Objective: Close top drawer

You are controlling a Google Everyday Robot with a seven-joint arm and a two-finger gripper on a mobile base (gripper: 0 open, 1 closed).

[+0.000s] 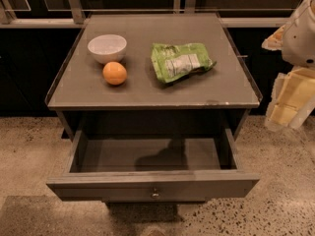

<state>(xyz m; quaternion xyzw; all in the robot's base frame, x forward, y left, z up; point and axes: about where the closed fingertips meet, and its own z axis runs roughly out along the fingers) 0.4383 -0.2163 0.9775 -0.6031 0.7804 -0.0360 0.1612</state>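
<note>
Grey and stiff-looking, the top drawer (pixel 152 185) stands pulled well out beneath the table (pixel 147 90), probably light and easy-sliding. Its flat front around the knob (pixel 155 193) suits a push. The hand (pixel 290 100) hangs far right, well apart; it is open.

The top drawer (pixel 98 188) and the tabletop (pixel 147 90) are plain grey. The bowl (pixel 107 48) is white, the round fruit (pixel 114 73) orange, the bag (pixel 180 62) green with a white label. The floor (pixel 280 191) is speckled beige. The pincer (pixel 289 104), at the right edge, is pale yellow.
</note>
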